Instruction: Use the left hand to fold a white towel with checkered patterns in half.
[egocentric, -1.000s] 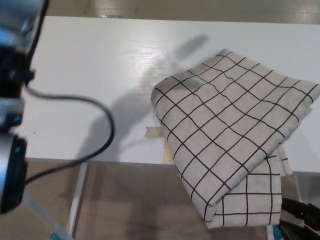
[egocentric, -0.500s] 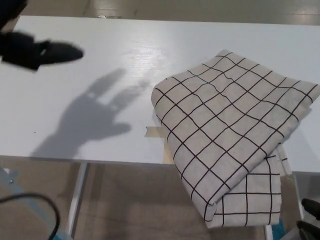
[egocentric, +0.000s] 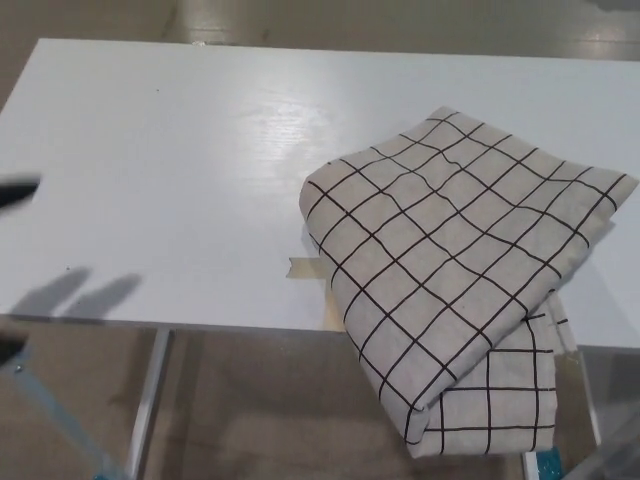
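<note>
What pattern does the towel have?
Thin black grid lines on off-white cloth, in the head view.

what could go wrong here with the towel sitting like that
The towel is already folded over, but its near corner hangs past the front edge of the table, so it might slide off if nudged. The left robot hand shows only as a dark blur at the picture's left edge, far from the cloth, so any correcting reach would be long. Tape sits beside the towel and could catch.

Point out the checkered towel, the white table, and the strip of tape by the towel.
checkered towel (egocentric: 450, 270): head view, middle of its folded top layer
white table (egocentric: 180, 180): head view, bare tabletop
strip of tape (egocentric: 303, 268): head view, its exposed end
</note>
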